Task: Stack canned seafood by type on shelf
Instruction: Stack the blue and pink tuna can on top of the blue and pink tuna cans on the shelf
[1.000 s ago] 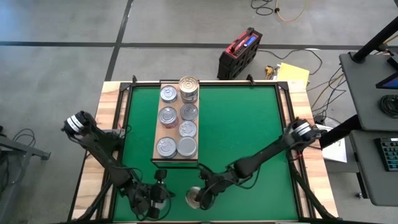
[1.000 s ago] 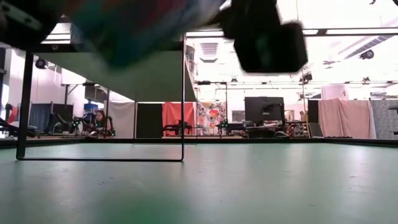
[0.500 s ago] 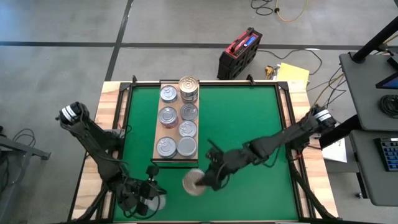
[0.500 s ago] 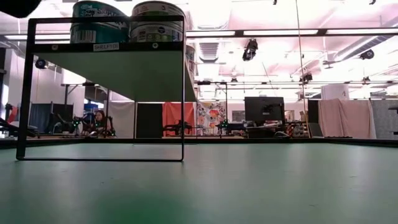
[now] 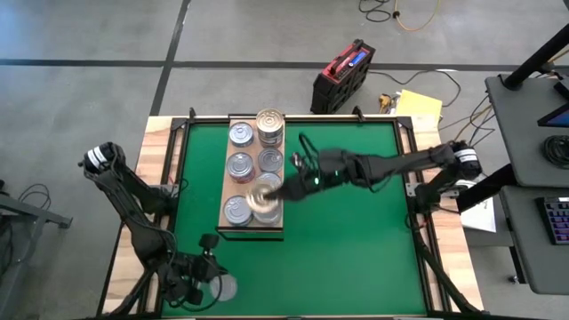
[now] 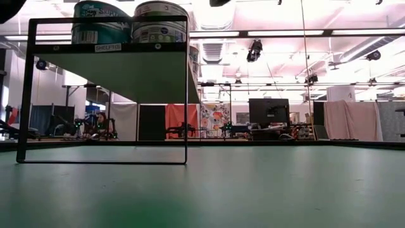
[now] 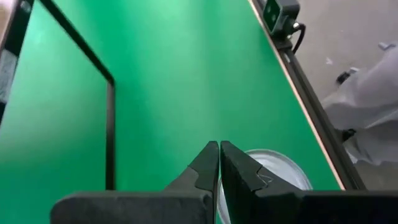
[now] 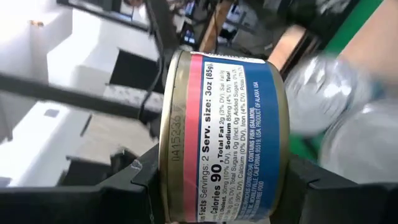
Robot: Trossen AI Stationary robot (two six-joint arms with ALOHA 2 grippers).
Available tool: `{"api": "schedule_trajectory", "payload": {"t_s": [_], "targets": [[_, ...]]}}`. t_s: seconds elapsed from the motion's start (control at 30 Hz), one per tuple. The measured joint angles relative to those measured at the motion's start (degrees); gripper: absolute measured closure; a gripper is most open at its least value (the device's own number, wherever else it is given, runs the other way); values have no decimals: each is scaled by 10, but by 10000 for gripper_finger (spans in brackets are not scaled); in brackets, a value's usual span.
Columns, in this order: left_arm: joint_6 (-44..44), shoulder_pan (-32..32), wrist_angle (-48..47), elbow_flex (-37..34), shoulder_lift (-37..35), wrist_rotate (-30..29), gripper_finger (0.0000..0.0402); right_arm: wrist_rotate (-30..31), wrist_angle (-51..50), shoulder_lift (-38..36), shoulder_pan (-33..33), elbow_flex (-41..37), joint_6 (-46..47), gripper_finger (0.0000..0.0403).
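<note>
Right pincer [image 5: 277,191] is clamped on a tin [image 8: 221,137], one finger on each flat end, blue and pink label side facing the wrist camera. In the high view that arm reaches in from the right side of the bench [image 5: 356,231] and holds the tin over the near end of the shelf [image 5: 224,191], above the tins already there.

The shelf is a raised wooden board on a black wire frame, standing on the green mat left of centre. Tins [image 5: 240,135] sit on it in two columns; the far right one [image 5: 269,124] stands taller than the rest. The low view shows two tins [image 6: 161,22] side by side on the shelf's near edge, with the frame's legs resting on the mat.

Left pincer [image 7: 219,163] is at the near left corner of the bench, fingers pressed together, holding nothing. One silver-lidded tin [image 7: 280,174] stands on the mat just beside its tips; I can't tell whether they touch.
</note>
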Motion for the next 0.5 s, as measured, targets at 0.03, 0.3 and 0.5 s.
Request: {"api": "schedule_trajectory", "payload": {"t_s": [0.03, 0.3, 0.5], "targets": [[-7, 0, -6, 0, -2, 0, 402, -9, 0, 0, -15, 0, 1, 222], [-47, 0, -36, 0, -7, -14, 402, -91, 4, -13, -133, 0, -1, 222], [-106, 0, -64, 0, -9, -20, 402, -152, 6, -16, -227, 0, 5, 222]]}}
